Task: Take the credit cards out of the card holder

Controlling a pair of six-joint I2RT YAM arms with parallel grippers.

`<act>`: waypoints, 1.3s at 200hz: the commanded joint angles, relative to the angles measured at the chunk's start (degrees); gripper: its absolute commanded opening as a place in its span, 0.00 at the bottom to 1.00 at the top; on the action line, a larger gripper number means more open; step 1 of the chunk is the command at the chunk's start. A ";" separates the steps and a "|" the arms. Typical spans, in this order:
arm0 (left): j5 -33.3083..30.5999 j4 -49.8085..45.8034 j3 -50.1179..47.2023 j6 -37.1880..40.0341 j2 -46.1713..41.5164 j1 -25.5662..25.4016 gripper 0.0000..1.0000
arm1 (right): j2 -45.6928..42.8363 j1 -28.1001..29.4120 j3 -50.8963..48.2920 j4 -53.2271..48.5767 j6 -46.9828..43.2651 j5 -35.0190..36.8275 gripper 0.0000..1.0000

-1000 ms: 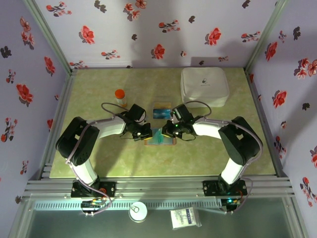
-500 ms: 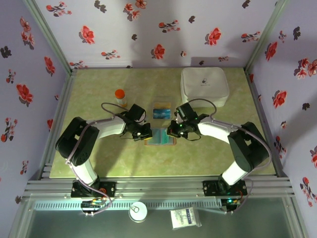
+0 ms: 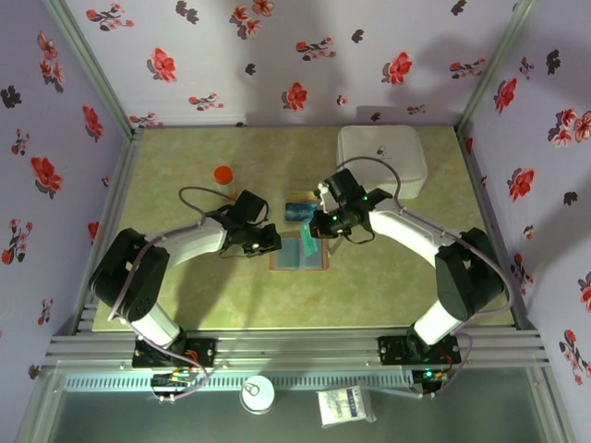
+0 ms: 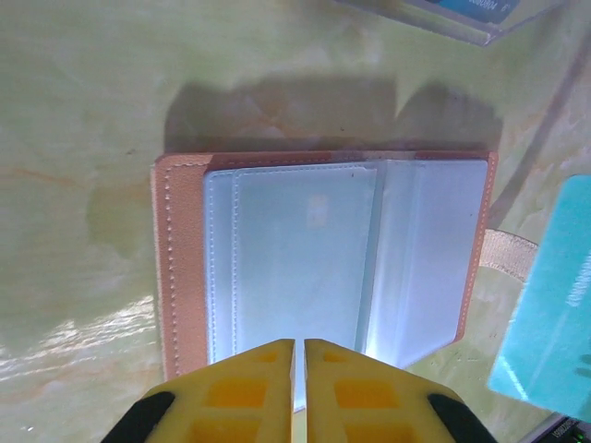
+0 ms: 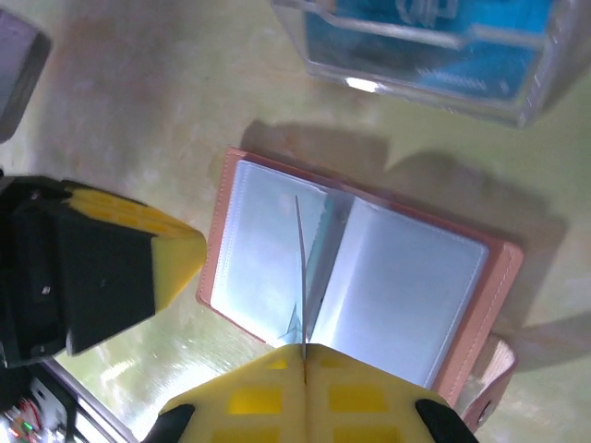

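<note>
two clenched: right gripper [image 5: 303, 351] pinching thin teal card [image 5: 299, 268] edge-on, left gripper [image 4: 299, 355] closed. below both, open tan holder [image 4: 180, 258], glossy inside; beyond, clear tray [image 5: 416, 94].

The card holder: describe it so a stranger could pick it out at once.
On the green table, look at the middle, nearer than the white box and the clear tray of blue cards. The card holder lies there open and flat. It alone has a tan stitched rim around two pale grey-blue panels, unlike the plain teal card pinched by the right gripper.
</note>
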 commanded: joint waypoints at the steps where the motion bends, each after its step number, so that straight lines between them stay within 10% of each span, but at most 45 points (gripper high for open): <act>1: -2.46 -0.89 -2.47 -0.26 -3.06 0.69 0.11 | 3.35 -0.29 6.20 -10.42 -15.56 2.68 0.00; 116: -5.28 -0.36 -12.81 -2.03 -13.65 3.42 0.21 | 19.98 -0.55 36.29 -33.62 -62.37 16.68 0.00; 260: -4.93 -2.88 -12.24 -1.93 -13.06 4.91 0.21 | 36.05 -4.85 64.35 -37.16 -70.70 11.83 0.00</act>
